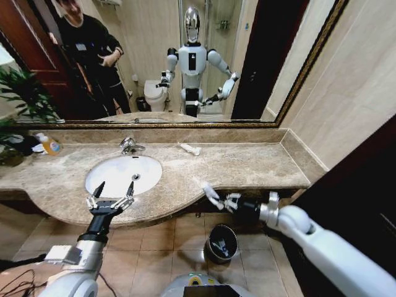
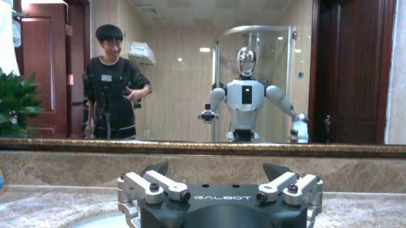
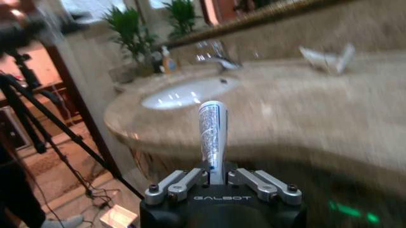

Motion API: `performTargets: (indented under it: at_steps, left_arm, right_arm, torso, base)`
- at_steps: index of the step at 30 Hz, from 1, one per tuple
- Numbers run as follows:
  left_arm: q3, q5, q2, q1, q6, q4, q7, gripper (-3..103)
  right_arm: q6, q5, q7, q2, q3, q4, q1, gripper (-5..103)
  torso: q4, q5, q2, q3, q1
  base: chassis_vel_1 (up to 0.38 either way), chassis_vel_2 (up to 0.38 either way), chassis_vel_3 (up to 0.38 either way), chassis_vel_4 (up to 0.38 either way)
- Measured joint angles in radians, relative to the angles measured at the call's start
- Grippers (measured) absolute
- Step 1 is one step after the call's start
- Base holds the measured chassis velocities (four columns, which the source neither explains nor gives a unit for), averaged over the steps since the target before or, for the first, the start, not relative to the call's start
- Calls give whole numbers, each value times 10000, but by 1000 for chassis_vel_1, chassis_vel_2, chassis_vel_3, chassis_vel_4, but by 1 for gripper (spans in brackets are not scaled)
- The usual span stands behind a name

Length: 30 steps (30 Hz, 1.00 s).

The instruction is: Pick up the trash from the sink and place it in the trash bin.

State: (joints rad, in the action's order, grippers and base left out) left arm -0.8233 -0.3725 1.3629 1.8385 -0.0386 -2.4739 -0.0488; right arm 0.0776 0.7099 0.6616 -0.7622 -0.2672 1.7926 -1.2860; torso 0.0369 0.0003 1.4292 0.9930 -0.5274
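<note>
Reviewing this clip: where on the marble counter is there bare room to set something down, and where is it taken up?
Bare marble runs right of the sink, between the white item near the mirror and the front edge. The left end is crowded: an orange-labelled bottle and a plant. The left gripper hovers at the sink's front rim; the right gripper holds a white-and-blue tube by the counter's front edge.

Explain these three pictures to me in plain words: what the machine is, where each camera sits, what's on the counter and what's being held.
This is a wheeled robot with two arms, seen reflected in the mirror. The head view looks down from its head; the other two come from cameras on its wrists. Before it is a beige-brown marble counter with a white oval sink. A small white toiletry piece lies near the mirror, and a clear bottle with orange label stands at the far left. The left claw hovers open at the sink's front edge. The right claw is shut on a white-and-blue tube, held at the counter's front edge above a small round black trash bin on the floor.
</note>
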Motion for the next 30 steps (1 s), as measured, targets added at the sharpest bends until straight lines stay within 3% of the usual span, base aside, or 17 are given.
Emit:
performTargets:
  at_steps: [8, 15, 18, 27, 30]
  left_arm:
    - [0, 0, 1, 0, 0, 0, 0, 100]
    - [0, 0, 0, 0, 0, -1, 0, 100]
    - [0, 0, 0, -1, 0, 0, 0, 100]
    - [0, 0, 0, 0, 0, 0, 0, 100]
    - [0, 0, 0, 0, 0, 0, 0, 100]
  right_arm:
    - [-229, -637, 660, -1030, -273, -1622, -347, 12]
    - [-303, -2098, -375, -2367, -26, -3583, 9, 12]
    - [-685, -2983, -1018, -3026, 100, -4793, 288, 12]
    - [-1263, -4297, -1741, -3928, -156, -6906, 942, 9]
    - [-1539, -4562, -1727, -3873, -165, -7572, 943, 25]
  torso:
    - [0, -5, -1, 0, -1]
    - [1, -2, -1, 0, -1]
    - [-1, -2, -1, 1, -1]
    - [1, -2, -1, 1, -2]
    - [-1, -2, -1, 1, -2]
  base:
    - [0, 0, 0, 0]
    - [0, 0, 0, 0]
    - [0, 0, 0, 0]
    - [0, 0, 0, 0]
    - [0, 0, 0, 0]
